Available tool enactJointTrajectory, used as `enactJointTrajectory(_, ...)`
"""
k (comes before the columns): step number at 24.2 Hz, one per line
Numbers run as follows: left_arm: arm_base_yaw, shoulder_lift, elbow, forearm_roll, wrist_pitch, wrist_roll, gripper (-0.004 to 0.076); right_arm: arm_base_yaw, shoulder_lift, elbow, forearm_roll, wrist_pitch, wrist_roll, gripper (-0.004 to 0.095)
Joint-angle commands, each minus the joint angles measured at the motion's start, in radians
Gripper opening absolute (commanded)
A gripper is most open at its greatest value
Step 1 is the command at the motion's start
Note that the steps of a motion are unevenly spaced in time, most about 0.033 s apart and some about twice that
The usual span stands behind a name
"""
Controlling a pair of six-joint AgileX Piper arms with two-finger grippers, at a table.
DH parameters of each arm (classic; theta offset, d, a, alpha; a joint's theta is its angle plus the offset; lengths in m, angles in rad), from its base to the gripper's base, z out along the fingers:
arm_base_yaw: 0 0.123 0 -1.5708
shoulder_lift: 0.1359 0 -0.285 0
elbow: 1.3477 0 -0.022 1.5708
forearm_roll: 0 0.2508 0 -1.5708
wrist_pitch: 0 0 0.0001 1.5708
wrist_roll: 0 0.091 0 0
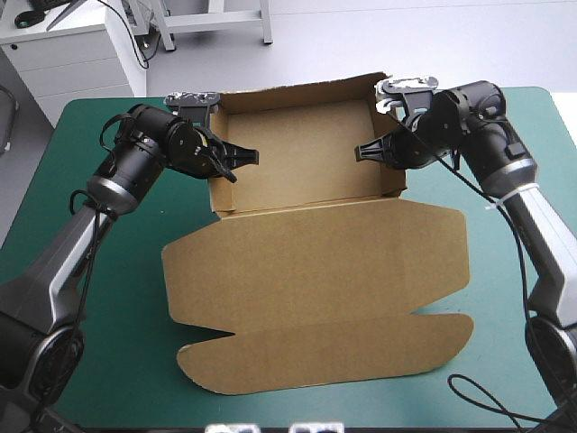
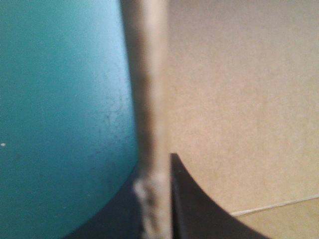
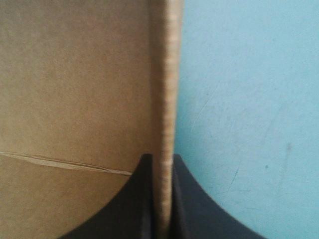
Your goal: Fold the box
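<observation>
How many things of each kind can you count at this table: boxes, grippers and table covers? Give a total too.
brown box: 1
grippers: 2, the left gripper and the right gripper, each with black fingers shut on a box wall
teal-green cover: 1
Total: 4

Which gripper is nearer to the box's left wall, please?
Left: the left gripper clamps that wall; the right gripper clamps the opposite wall of the box.
</observation>
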Motion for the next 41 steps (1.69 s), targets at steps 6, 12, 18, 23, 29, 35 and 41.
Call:
enactJointTrajectory(6,0.007,0.108,-0.105,0.074,0.191,0.075,-0.0008,-0.046,0.11,-0.027,0.027,0.052,-0.019,-0.0013)
enactJointTrajectory(12,0.007,0.232,-0.105,0.067,0.191,0.109,-0.0008,-0.046,0.224,-0.027,0.005,0.052,-0.038,-0.0013)
enactJointTrajectory(18,0.007,0.265,-0.105,0.06,0.191,0.179,-0.0008,-0.046,0.282,-0.027,0.002,0.052,-0.057,-0.0014)
enactJointTrajectory(23,0.007,0.265,-0.105,0.062,0.186,0.18,-0.0008,-0.046,0.282,-0.027,-0.007,0.052,-0.07,-0.0013)
enactJointTrajectory(29,0.007,0.287,-0.107,0.044,0.152,0.18,-0.0008,-0.046,0.282,-0.027,-0.032,0.052,-0.07,-0.0013)
enactJointTrajectory(35,0.007,0.335,-0.107,-0.016,0.154,0.18,-0.0008,-0.046,0.282,-0.027,-0.041,0.052,-0.07,-0.0013)
enactJointTrajectory(41,0.007,0.344,-0.109,-0.001,0.163,0.18,-0.0008,-0.046,0.282,-0.027,-0.048,0.052,-0.07,-0.0013)
